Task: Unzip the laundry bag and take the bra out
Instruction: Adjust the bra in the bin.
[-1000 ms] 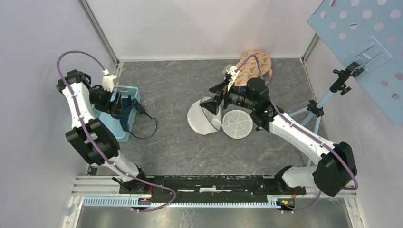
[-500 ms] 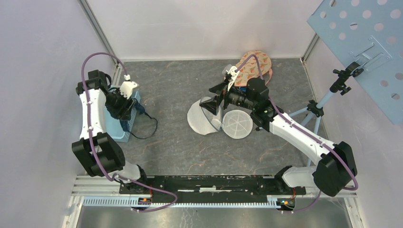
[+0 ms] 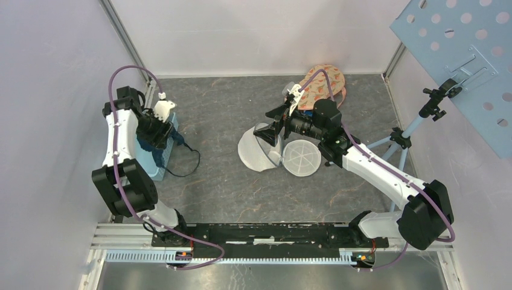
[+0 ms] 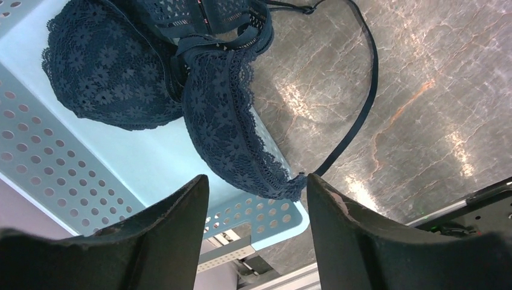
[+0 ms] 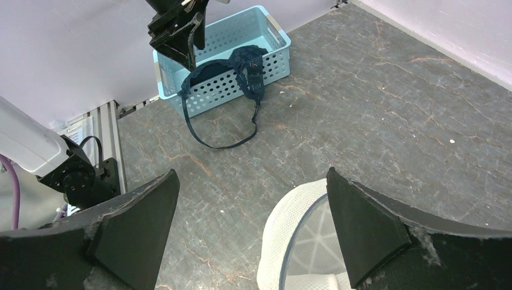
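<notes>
Removal looks complete. The dark navy lace bra (image 4: 181, 90) lies in the pale blue perforated plastic basket (image 4: 60, 163) at the table's left edge, one strap trailing over the rim. My left gripper (image 4: 256, 184) hovers above it, fingers spread and empty. My right gripper (image 5: 252, 175) gapes wide, holding nothing, over the opened white mesh laundry bag (image 5: 272, 241).

Bright, even light falls from above, and the shadows are soft and small. In the left wrist view the marble counter (image 4: 422, 90) shines with pale glare patches. The left end effector (image 4: 256, 181) has fingers (image 4: 169, 241) close to the camera, very dark and a bit blurry. The top view is sharp, its white walls (image 3: 253, 36) a little washed out
</notes>
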